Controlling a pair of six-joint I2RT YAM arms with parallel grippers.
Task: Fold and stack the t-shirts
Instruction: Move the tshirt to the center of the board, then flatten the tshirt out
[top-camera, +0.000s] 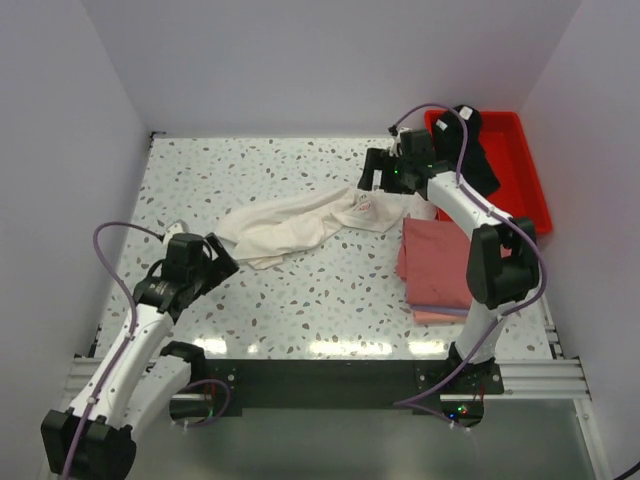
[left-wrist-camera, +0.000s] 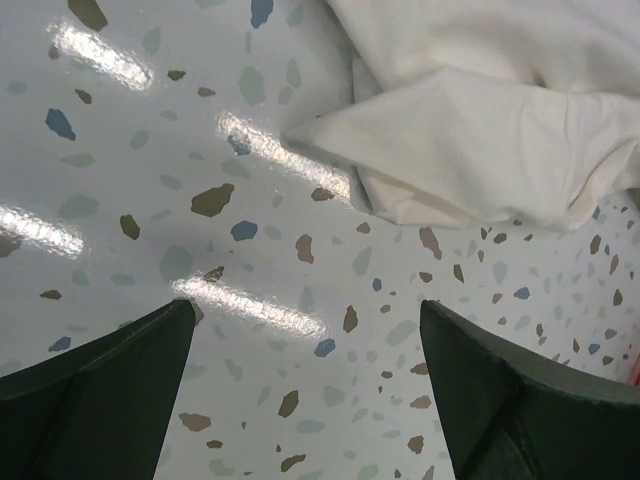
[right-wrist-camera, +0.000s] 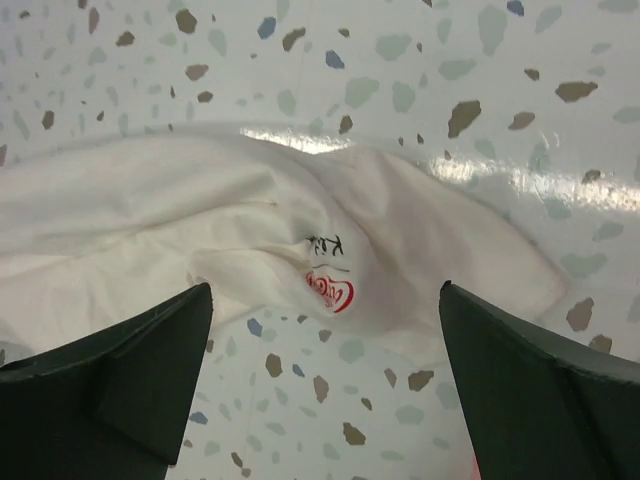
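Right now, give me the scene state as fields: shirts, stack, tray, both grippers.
white t-shirt: crumpled, unfolded, middle of the table; small red logo showing at its right end
pink stack: folded shirts piled at the table's right side
red tray: far right corner, beyond the pink stack
left gripper: open, empty, over bare table just short of the shirt's edge
right gripper: open, empty, above the logo end
task state: white t-shirt not yet folded or stacked

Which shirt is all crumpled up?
The white t-shirt with the small red logo, sprawled out in the middle. The pink t-shirts lie folded flat in a stack on the right.
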